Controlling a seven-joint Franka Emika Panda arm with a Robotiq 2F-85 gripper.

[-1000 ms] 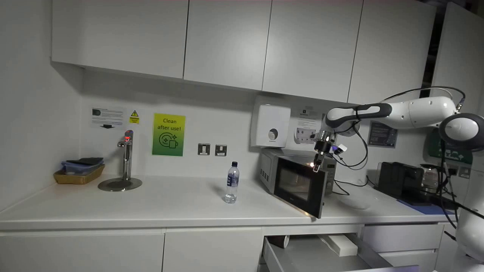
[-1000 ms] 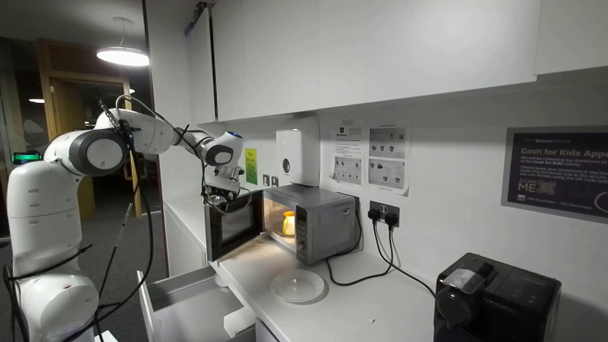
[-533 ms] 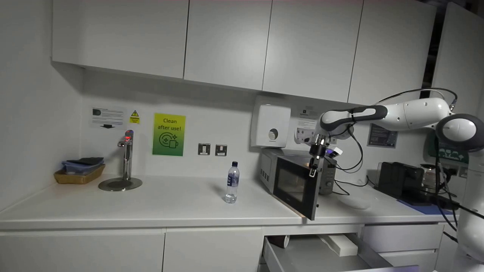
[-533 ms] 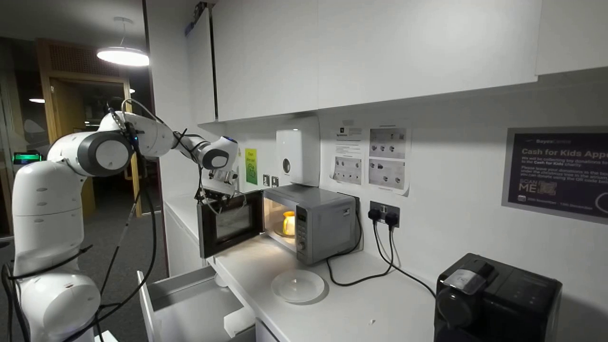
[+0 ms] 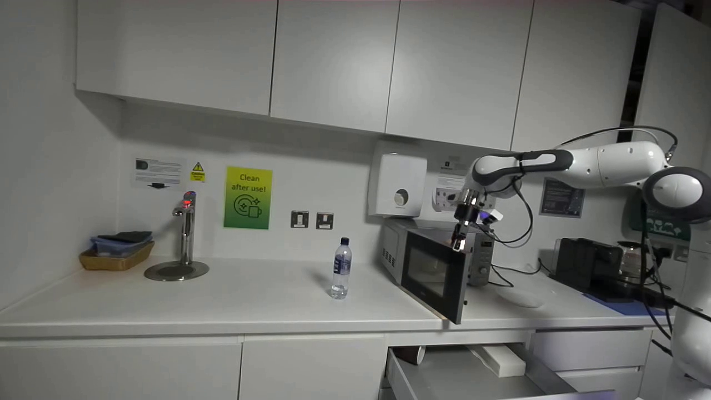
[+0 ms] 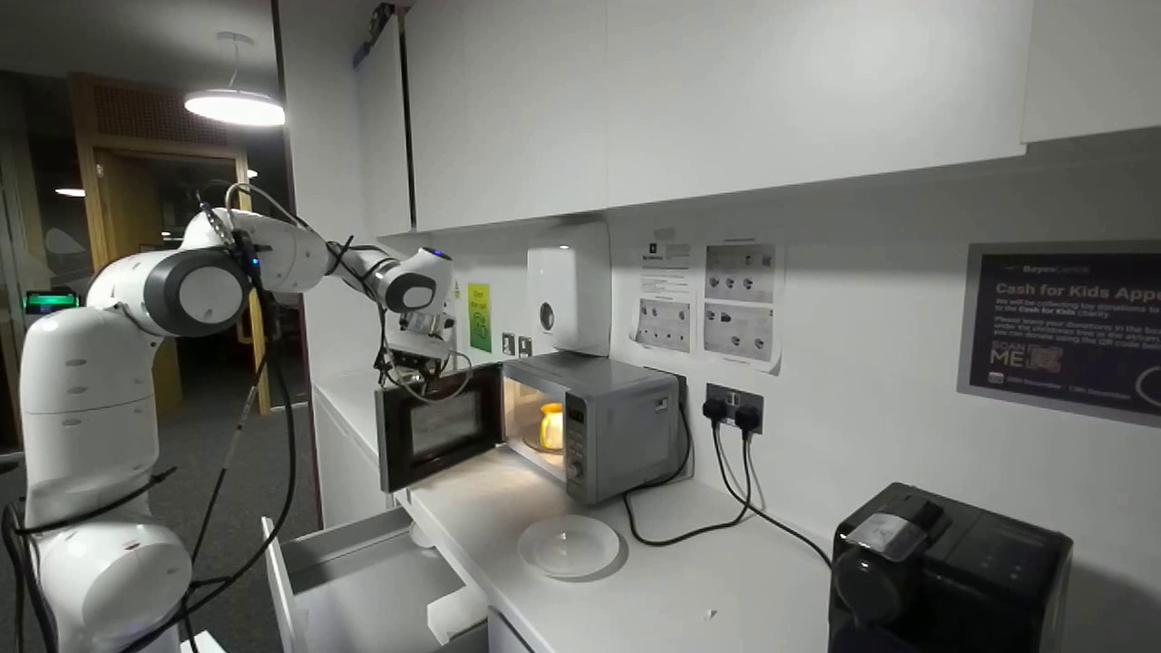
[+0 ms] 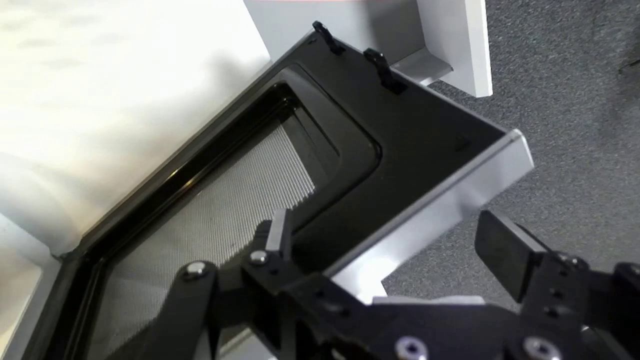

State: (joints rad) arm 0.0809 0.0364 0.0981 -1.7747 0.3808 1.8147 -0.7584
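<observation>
In the last half-second the arm [image 5: 605, 165] has lifted slightly; in an exterior view it reaches toward nine o'clock, its end bent down to seven. On the counter [image 5: 250, 300] sits the microwave [image 6: 624, 431], its door [image 5: 433, 266] swung out, long axis pointing to four. The hand [image 5: 458, 246] hangs by the door's upper outer corner, fingers [image 7: 507, 252] apart; contact I can't tell.

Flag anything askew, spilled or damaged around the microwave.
No spill or damage visible. The drawer juts out, unclosed, below the open microwave door; in it, what looks like a cup lies on its side rather than upright. A small white scrap sits loose on the counter, like stray litter.
</observation>
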